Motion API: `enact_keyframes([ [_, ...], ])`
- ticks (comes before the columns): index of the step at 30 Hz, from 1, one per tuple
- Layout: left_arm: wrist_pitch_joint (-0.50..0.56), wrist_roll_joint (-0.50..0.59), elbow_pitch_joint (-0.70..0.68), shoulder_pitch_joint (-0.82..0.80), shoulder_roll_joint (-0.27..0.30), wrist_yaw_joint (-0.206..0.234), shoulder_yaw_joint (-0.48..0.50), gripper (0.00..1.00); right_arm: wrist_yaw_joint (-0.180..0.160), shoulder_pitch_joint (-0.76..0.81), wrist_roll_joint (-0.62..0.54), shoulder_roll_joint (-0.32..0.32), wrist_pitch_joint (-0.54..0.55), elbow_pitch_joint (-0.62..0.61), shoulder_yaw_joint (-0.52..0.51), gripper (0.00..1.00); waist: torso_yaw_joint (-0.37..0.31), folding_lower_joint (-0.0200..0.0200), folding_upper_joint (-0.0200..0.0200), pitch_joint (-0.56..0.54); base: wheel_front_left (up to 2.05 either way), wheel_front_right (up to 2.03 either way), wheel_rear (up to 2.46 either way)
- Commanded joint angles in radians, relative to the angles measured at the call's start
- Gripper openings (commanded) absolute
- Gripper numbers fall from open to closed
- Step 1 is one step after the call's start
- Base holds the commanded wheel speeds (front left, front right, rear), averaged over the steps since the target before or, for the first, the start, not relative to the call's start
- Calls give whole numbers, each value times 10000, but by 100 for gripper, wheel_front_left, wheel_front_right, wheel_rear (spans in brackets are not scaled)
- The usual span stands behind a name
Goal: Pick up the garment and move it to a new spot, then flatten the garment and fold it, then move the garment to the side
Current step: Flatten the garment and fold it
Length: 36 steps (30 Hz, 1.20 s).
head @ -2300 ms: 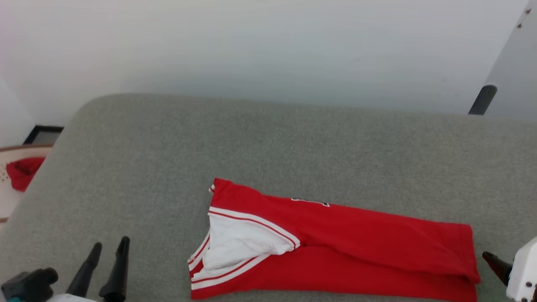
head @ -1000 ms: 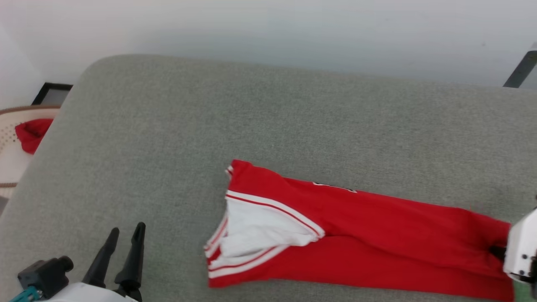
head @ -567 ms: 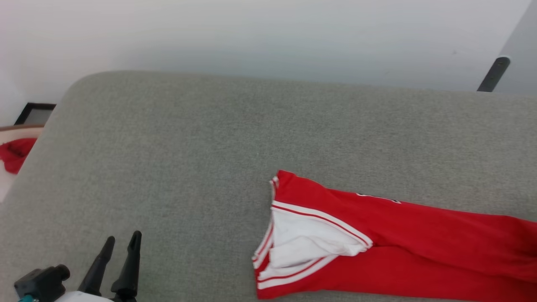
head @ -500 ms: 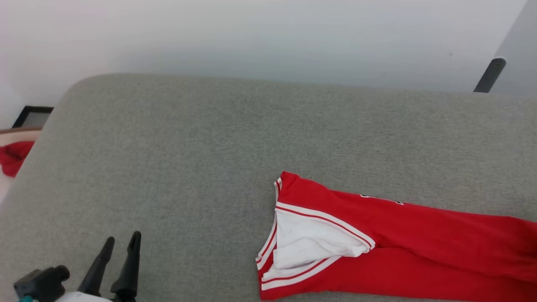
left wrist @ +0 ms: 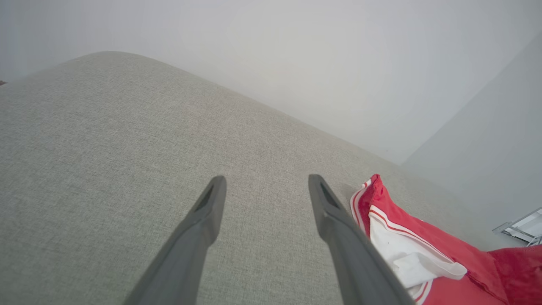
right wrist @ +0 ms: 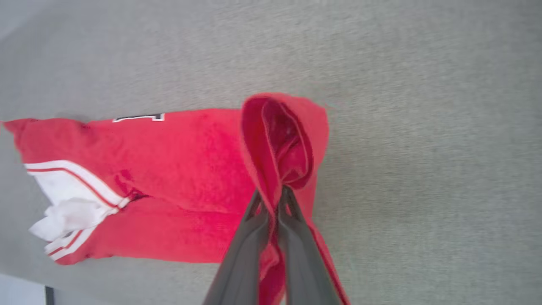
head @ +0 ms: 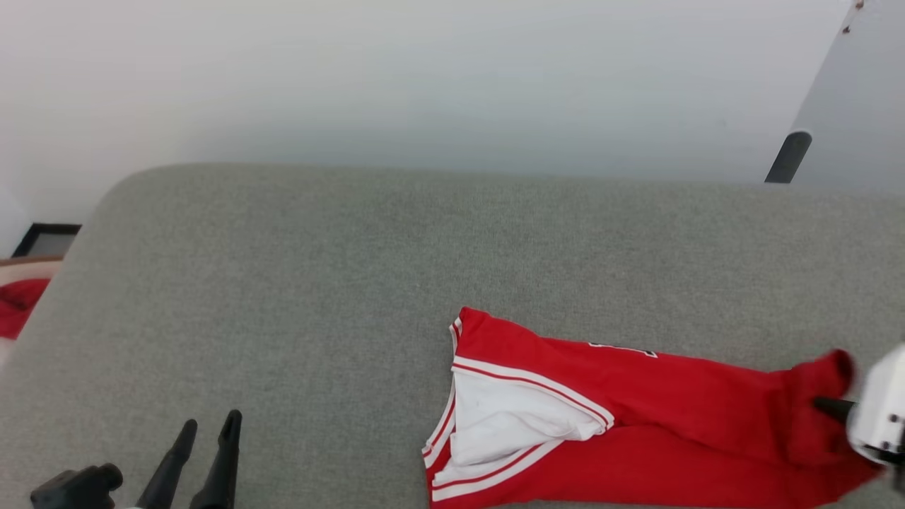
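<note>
Left gripper (head: 211, 421): at the near left edge, above the grey cushion (head: 283, 268), jaws spread wide and empty, well apart from the shirt.

Right gripper (right wrist: 272, 193): at the near right edge, fingers pinched together on the hem end of the shirt (head: 657, 403). The cloth bunches into a raised loop just beyond the fingertips.

Shirt: lies on the near right part of the cushion as a long narrow strip, already doubled lengthwise. The white sleeve (head: 509, 417) with striped trim is at the left end. A sliver of black print shows along the far edge. The hem end is lifted off the cushion; the rest lies flat.

Wall (head: 424, 85): pale, behind the far edge of the cushion.

Step in hand: judged to be the fold, shortening the strip.

Next move: carry the pinched hem leftward over the strip toward the sleeve end, lower it with edges aligned, then let go. Keep the lift low so the lower layer does not drag.
</note>
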Motion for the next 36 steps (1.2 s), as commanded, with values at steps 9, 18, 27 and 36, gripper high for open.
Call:
enact_keyframes([
  [9,55,83,78,-74,-126,-100,-218,100,-8,210,774,1567,789,-2019,1083,0,406,0,0,-364,0,0,0],
  [18,157,172,332,-434,-376,-249,-550,100,-8,-104,970,2185,189,-1932,2564,0,1245,0,0,-511,0,0,0],
  [27,263,267,624,-807,-612,-395,-877,100,-8,-671,1582,2204,-1429,-229,4119,0,2065,0,0,-505,0,0,0],
  [36,317,339,897,-1151,-852,-539,-1151,100,-6,-1535,1308,2207,-2934,1981,5015,0,2583,0,0,-410,0,0,0],
])
